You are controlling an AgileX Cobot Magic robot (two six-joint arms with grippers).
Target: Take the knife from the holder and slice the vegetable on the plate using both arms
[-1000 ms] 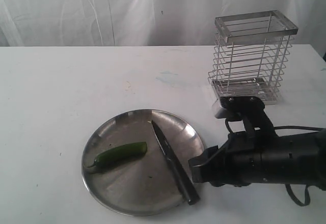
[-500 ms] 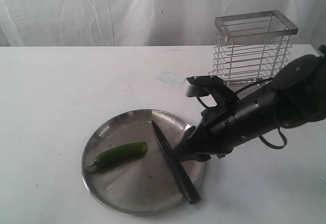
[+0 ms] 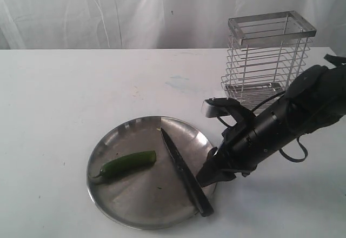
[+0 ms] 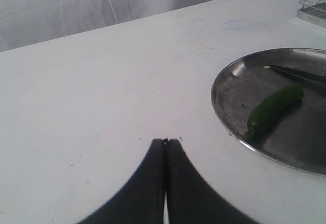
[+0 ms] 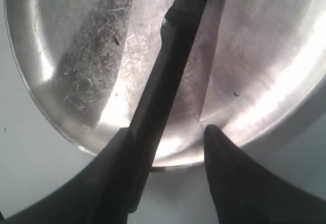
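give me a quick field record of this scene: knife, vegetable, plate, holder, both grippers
knife: slim all-black knife lying on the plate, handle over the near rim
vegetable: slender green chili-like pod, whole, left of the blade
plate: round stainless-steel plate on the white table
holder: silver wire basket, upright, no knife inside
left gripper: shut, off the plate
right gripper: open, straddling the knife handle

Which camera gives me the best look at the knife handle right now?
The right wrist view: the knife handle fills the frame, running between the open right gripper fingers over the plate rim. The exterior view shows the whole knife lying on the plate, but small. The left wrist view catches only the blade.
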